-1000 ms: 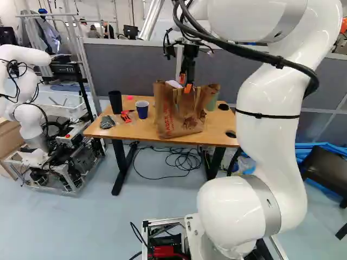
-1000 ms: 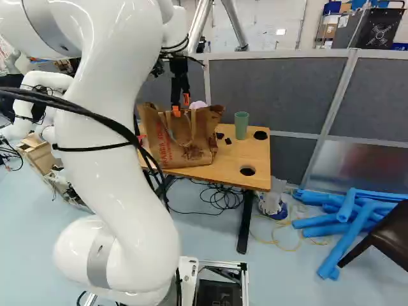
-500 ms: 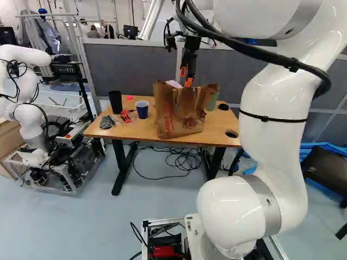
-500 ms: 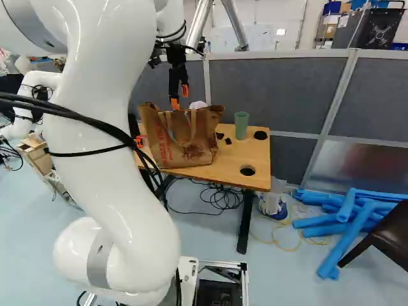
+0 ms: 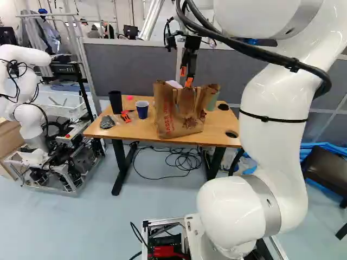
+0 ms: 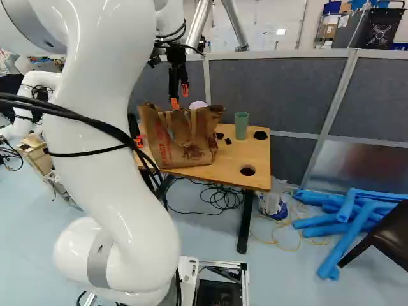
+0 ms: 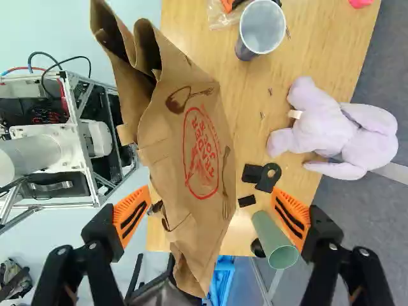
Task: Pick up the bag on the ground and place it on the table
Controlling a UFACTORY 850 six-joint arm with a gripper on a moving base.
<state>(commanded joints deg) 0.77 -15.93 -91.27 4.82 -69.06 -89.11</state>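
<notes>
My gripper [image 5: 186,76] is above the brown paper bag [image 5: 179,114], which stands upright on the wooden table [image 5: 133,129]. The right base view also places the gripper [image 6: 180,96] over the top of the bag [image 6: 182,137]. Seen from the wrist, the gripper [image 7: 211,213] is wide open, one orange pad [image 7: 132,217] on each side of the bag [image 7: 194,153], nothing held. The bag's mouth is partly folded in, and its handles are hard to make out from the wrist.
On the table are a lilac plush toy [image 7: 331,131], a green cup [image 6: 241,125], a blue cup [image 5: 142,109], a black cup [image 5: 115,101] and small black parts [image 7: 261,175]. Grey partitions [image 6: 274,92] stand behind. Another robot [image 5: 27,116] is at the left.
Over the last second my gripper has risen a little off the top of the bag, its fingers staying open. Bag and base have not visibly moved.
</notes>
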